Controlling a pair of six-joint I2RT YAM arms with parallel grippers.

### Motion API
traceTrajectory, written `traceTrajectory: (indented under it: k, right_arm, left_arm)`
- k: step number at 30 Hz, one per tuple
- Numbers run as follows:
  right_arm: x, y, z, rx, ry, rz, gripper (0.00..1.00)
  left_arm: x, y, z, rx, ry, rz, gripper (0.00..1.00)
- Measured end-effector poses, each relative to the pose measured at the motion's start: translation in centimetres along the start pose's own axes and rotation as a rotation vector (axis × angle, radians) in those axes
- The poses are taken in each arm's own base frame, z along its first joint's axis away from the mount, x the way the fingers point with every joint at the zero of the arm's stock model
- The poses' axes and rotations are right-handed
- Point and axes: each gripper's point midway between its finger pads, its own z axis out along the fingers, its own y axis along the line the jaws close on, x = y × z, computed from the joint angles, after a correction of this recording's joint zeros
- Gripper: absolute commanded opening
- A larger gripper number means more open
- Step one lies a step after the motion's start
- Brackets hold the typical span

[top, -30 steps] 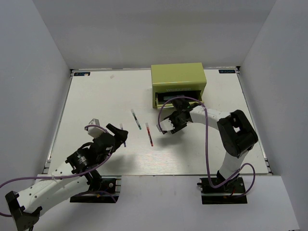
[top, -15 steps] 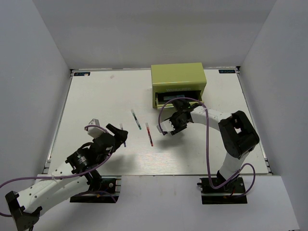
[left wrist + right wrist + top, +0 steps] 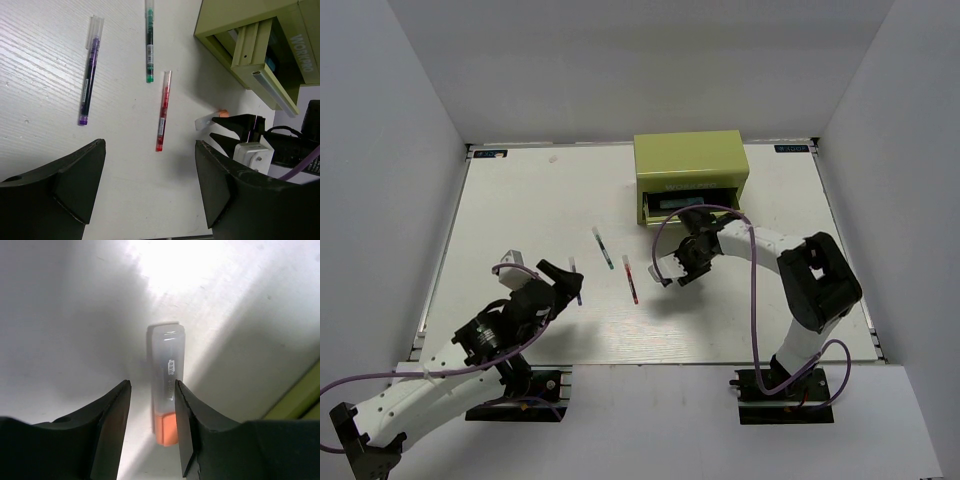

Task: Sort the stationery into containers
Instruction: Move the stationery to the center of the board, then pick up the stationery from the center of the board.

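Note:
The white pen with an orange tip (image 3: 166, 380) lies on the table between the fingers of my right gripper (image 3: 151, 385). The jaws are open, with a gap on the left side and the right finger close against the pen. In the top view this gripper (image 3: 678, 270) is just in front of the olive drawer chest (image 3: 690, 160), whose lower drawer (image 3: 688, 205) is pulled out. My left gripper (image 3: 150, 150) is open and empty above the table. Ahead of it lie a purple pen (image 3: 89, 80), a green-tipped pen (image 3: 149, 45) and a red pen (image 3: 162, 112).
The three loose pens lie mid-table in the top view: purple (image 3: 576, 280), green (image 3: 603, 247), red (image 3: 630, 279). The chest's corner (image 3: 305, 400) is close on the right of my right gripper. White walls enclose the table (image 3: 520, 200).
My right gripper has shifted slightly back toward me over the white pen. My left arm has barely moved. The pens on the table lie as before.

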Motion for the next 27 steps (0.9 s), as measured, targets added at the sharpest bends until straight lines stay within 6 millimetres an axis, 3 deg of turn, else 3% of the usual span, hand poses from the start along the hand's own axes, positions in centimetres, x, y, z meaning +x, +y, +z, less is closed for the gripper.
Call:
traceTrajectory:
  k: [8, 9, 10, 27]
  right_arm:
    - [-0.9, 2.2, -0.2, -0.038, -0.033, 0.000, 0.49]
    - [-0.9, 2.2, -0.2, -0.033, -0.031, 0.001, 0.57]
    - [-0.9, 2.3, -0.2, -0.033, -0.028, 0.009, 0.58]
    - [-1.7, 4.1, 0.0, -0.077, -0.057, 0.116, 0.52]
  left_arm:
    - [0.0, 0.1, 0.0, -0.003, 0.001, -0.007, 0.82]
    - [0.0, 0.1, 0.0, -0.003, 0.001, -0.007, 0.82]
    - [0.0, 0.1, 0.0, -0.003, 0.001, -0.007, 0.82]
    - [0.1, 0.1, 0.0, -0.002, 0.004, -0.010, 0.82]
